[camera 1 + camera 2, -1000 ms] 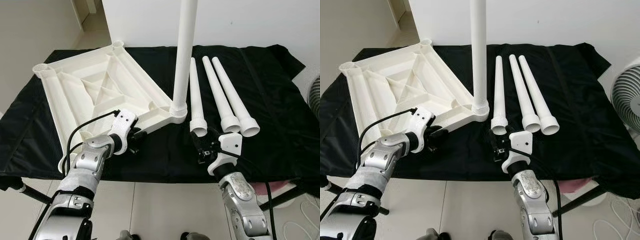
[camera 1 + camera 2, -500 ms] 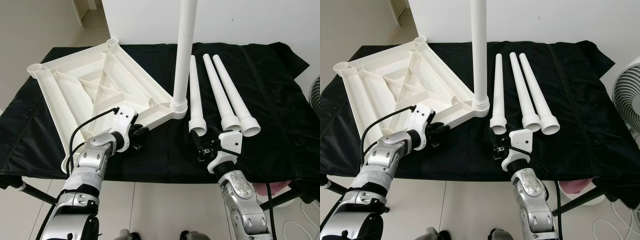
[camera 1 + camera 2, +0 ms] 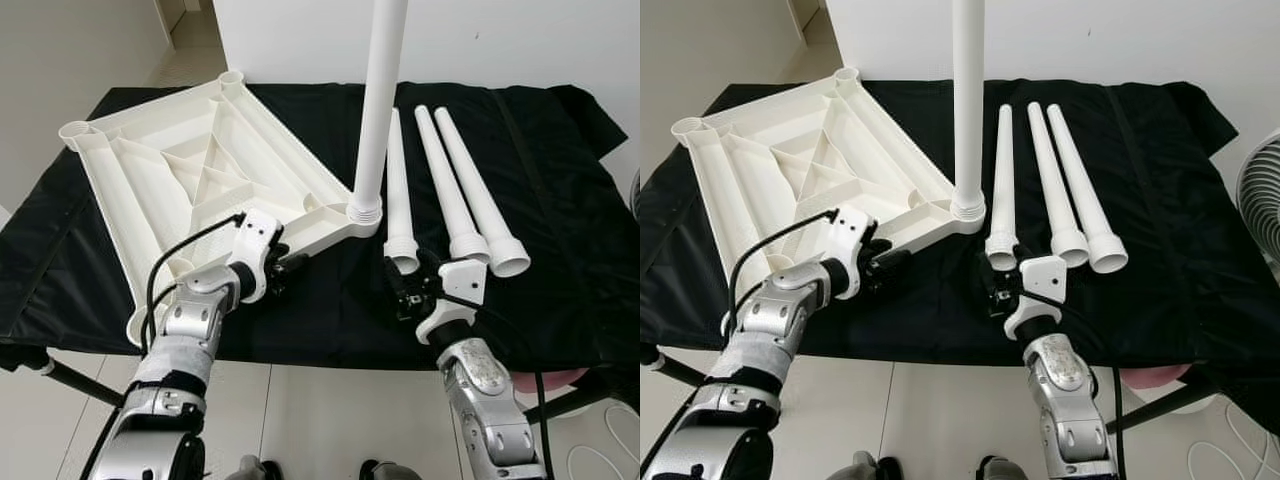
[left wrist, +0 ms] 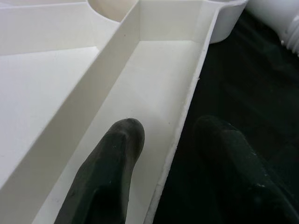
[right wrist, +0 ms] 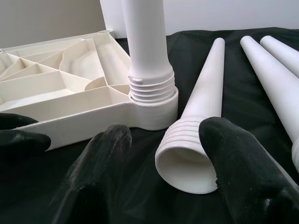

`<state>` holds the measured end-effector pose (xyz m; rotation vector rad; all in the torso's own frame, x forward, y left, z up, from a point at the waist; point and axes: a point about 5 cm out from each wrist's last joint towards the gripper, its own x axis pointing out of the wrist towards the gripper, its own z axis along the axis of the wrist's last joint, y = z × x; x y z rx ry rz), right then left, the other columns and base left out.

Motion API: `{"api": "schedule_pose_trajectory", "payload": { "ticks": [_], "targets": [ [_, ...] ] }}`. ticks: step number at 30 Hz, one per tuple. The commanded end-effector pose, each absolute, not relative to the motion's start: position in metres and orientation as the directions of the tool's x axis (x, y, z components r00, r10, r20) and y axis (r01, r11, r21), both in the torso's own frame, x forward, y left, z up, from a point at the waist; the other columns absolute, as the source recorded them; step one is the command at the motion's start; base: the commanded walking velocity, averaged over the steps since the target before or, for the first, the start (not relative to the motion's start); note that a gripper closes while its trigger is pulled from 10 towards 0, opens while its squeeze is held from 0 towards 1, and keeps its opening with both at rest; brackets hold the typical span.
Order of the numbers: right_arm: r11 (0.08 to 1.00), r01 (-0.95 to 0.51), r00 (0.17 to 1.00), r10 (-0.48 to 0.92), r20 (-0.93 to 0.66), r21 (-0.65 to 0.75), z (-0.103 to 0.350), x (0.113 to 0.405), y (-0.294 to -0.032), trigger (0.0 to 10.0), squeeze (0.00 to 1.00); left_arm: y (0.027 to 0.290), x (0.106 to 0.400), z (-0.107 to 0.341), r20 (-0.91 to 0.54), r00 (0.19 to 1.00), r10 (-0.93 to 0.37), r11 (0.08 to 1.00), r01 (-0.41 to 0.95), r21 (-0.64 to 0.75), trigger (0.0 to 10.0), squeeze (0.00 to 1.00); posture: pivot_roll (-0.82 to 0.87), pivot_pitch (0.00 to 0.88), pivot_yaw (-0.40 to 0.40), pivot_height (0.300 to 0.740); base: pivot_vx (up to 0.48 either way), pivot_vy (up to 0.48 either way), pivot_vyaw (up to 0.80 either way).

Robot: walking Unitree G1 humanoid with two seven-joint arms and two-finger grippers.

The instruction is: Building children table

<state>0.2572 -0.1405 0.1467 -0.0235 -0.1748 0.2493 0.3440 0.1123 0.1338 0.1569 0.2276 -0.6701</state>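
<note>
1. The upturned white tabletop (image 3: 190, 170) lies on the black-draped bench's (image 3: 560, 300) left half, one leg (image 3: 378, 100) screwed upright.
2. The left gripper (image 4: 173, 140) straddles its near rim, fingers apart.
3. The right gripper (image 5: 163, 154) is open around a loose leg's (image 5: 196, 130) threaded end near the front edge.

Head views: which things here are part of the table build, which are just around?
Job:
tabletop, upside down
fitted leg, upright in its corner socket
three loose legs on the cloth
left gripper, at the tabletop's edge
right gripper, open at the nearest loose leg's threaded end

Around:
black cloth
fan
</note>
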Motion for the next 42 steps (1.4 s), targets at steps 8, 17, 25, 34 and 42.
{"api": "schedule_pose_trajectory", "payload": {
  "ticks": [8,17,25,34,42],
  "targets": [
    [0.971,-0.237,0.958,0.240,0.156,-0.043,0.142,0.257,-0.141,10.0,0.00,0.175,0.346,0.127,-0.299,0.945,-0.131,0.941,0.213,0.262,10.0,0.00,-0.16,0.095,0.092,0.740,0.000,0.000,0.00],
    [0.969,-0.243,0.955,0.246,0.164,-0.040,0.144,0.261,-0.138,10.0,0.00,0.192,0.344,0.121,-0.253,0.962,0.103,0.975,-0.047,0.218,0.0,0.00,-0.15,0.090,0.089,0.740,0.000,0.000,0.00],
    [0.971,-0.237,0.956,0.240,0.170,-0.038,0.144,0.262,-0.139,10.0,0.00,0.197,0.345,0.126,-0.195,0.950,0.244,0.962,-0.212,0.174,0.0,0.00,-0.15,0.087,0.083,0.740,0.000,0.000,0.00],
    [0.976,-0.214,0.959,0.218,0.180,-0.037,0.147,0.266,-0.141,10.0,0.00,0.172,0.354,0.123,-0.190,0.952,0.241,0.965,-0.214,0.150,0.0,0.00,-0.16,0.099,0.091,0.740,0.000,0.000,0.00],
    [0.980,-0.195,0.962,0.200,0.187,-0.042,0.148,0.266,-0.144,10.0,0.00,0.136,0.356,0.121,-0.200,0.979,-0.046,0.997,0.058,0.055,10.0,1.00,-0.17,0.109,0.100,0.740,0.000,0.000,0.00]
  ]
}}
